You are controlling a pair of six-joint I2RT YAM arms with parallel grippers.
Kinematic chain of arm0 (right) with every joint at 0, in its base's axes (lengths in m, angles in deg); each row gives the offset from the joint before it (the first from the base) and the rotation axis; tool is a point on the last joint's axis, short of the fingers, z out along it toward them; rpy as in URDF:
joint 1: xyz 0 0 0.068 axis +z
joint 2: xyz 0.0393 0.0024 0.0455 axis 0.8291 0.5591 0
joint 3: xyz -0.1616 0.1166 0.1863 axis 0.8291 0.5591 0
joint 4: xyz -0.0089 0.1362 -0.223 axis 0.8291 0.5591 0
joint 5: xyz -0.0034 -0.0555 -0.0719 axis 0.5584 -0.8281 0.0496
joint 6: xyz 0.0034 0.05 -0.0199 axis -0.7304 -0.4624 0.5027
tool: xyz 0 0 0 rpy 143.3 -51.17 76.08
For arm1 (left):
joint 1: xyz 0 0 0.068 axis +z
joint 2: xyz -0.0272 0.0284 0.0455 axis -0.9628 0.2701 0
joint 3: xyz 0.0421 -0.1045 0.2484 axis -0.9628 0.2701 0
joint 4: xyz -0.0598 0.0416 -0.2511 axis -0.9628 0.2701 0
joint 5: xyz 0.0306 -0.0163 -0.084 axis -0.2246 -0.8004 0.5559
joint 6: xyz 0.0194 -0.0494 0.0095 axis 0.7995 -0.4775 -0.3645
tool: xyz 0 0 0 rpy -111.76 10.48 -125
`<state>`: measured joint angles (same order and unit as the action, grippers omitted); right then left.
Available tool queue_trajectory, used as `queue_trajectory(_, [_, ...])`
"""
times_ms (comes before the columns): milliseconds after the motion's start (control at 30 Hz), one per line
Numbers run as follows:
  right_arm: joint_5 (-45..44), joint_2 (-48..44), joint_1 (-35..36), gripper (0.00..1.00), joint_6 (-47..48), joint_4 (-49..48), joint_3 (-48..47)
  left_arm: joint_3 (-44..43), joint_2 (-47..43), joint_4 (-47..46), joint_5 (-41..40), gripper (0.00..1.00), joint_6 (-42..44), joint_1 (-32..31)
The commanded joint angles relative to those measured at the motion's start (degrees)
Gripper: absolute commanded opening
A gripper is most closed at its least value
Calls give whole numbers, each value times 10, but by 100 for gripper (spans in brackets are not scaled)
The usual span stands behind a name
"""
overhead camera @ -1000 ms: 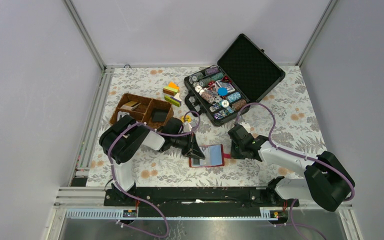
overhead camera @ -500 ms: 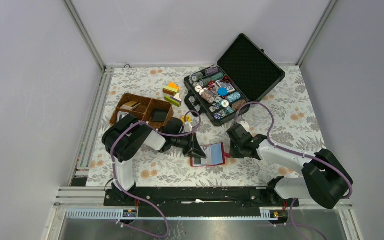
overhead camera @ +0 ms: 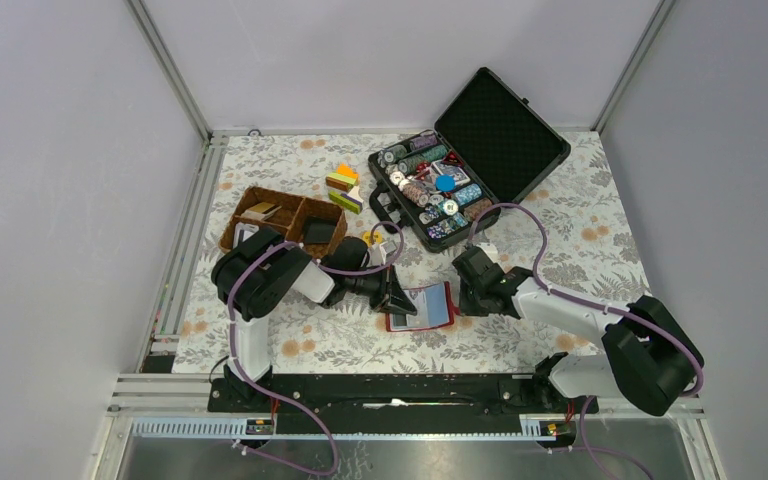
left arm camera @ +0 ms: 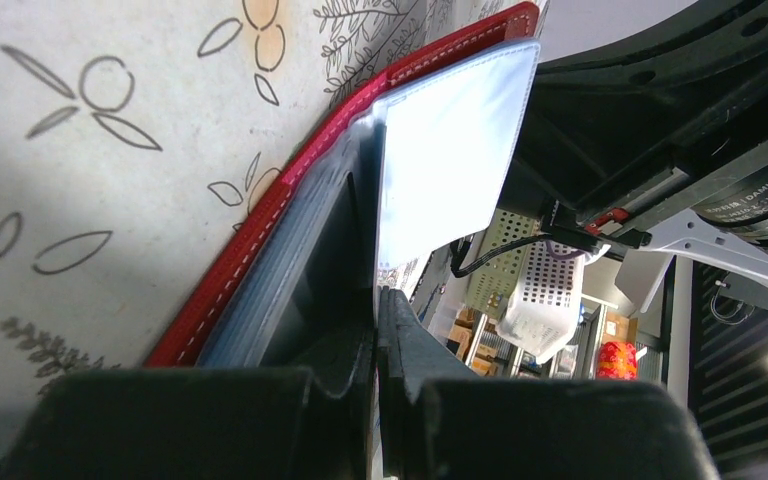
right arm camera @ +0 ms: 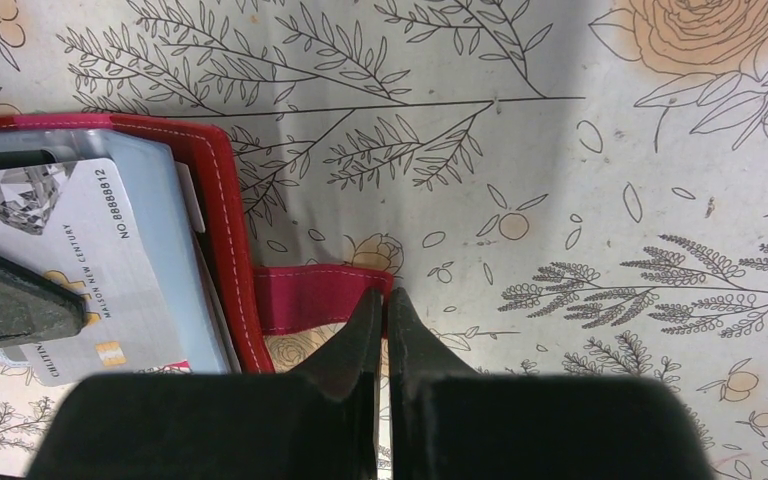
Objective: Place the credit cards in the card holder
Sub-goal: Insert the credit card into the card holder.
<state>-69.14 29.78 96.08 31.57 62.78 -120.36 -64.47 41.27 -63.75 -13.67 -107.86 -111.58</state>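
The red card holder (overhead camera: 420, 307) lies open on the floral table mat between my two grippers. My left gripper (overhead camera: 394, 297) is shut on a whitish credit card (left arm camera: 450, 160), held edge-on against the holder's clear light-blue pocket (left arm camera: 290, 300). The same card (right arm camera: 70, 260) shows in the right wrist view, lying over the pocket. My right gripper (right arm camera: 382, 298) is shut on the holder's red strap tab (right arm camera: 310, 298) at its right edge; in the top view this gripper (overhead camera: 460, 300) sits just right of the holder. A tan card (overhead camera: 260, 210) and a dark card (overhead camera: 317, 231) lie in the basket.
A brown wicker basket (overhead camera: 282, 240) stands behind the left arm. An open black hard case (overhead camera: 500, 125) with poker chips stands at the back. Coloured blocks (overhead camera: 344, 187) lie between them. Metal frame rails run along the mat's left edge.
The left gripper has pushed the card a little right into the holder. The holder has shifted slightly right and tilted. The right gripper has stayed on the strap.
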Motion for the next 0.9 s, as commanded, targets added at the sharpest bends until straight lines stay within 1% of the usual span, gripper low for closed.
queue_trajectory(0, [-15, 2, -1, 11, 2, 21, -20, -1, 9, -2, -38, 0, 16, -2])
queue_trajectory(33, [-19, -10, -1, 19, 3, 29, -25, -1, 11, 3, -39, 0, 18, -3])
queue_trajectory(133, [-27, -50, -2, 35, 4, 44, -32, 0, 15, 16, -43, 0, 25, -2])
queue_trajectory(200, [-29, -73, -2, 44, 0, 56, -37, 0, 15, 29, -47, 0, 36, -2])
queue_trajectory(300, [3, -102, -7, 52, -5, 48, -34, 2, 14, 36, -50, 0, 40, -2])
queue_trajectory(367, [43, -119, -11, 57, -4, 19, -21, 3, 14, 37, -50, 0, 41, -2])
queue_trajectory(467, [90, -123, -20, 60, -13, -22, 5, 2, 14, 38, -51, 0, 42, -2])
queue_trajectory(700, [191, -101, -58, 58, -15, -104, 65, 5, 13, 39, -51, 0, 44, -2])
queue_trajectory(867, [229, -87, -75, 57, -12, -137, 83, 6, 11, 40, -51, 0, 44, -2])
